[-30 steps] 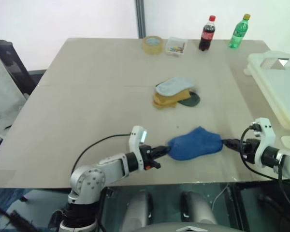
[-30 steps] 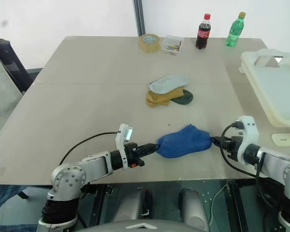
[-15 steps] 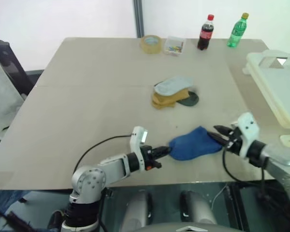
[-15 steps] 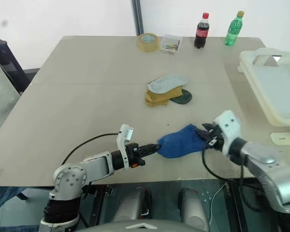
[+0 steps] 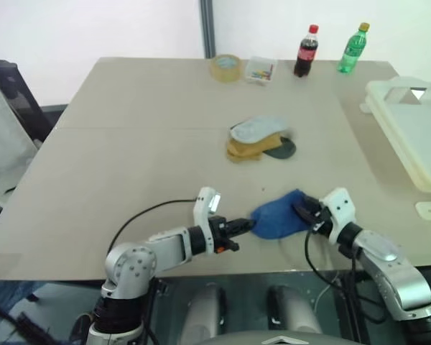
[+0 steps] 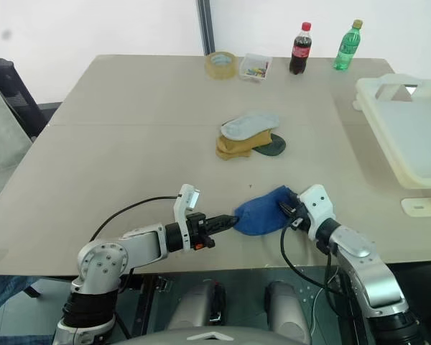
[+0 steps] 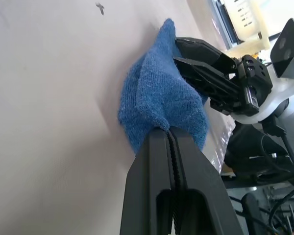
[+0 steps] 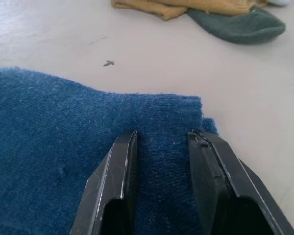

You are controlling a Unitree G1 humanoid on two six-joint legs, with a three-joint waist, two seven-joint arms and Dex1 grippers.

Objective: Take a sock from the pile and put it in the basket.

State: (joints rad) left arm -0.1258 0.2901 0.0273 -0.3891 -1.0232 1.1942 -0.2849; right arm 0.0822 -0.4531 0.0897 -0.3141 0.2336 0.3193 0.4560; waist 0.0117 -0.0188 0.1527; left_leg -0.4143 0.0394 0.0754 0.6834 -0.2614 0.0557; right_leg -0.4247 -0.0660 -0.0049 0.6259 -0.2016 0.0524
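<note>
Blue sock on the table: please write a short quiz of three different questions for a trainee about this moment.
1. True or false: the left end effector is shut on the blue sock.
2. How do the right end effector's fingers stand at the sock?
3. Is the basket on the robot's A) left or B) right?

Key: 1. true. 2. Apart, over its other end, not closed. 3. B.
</note>
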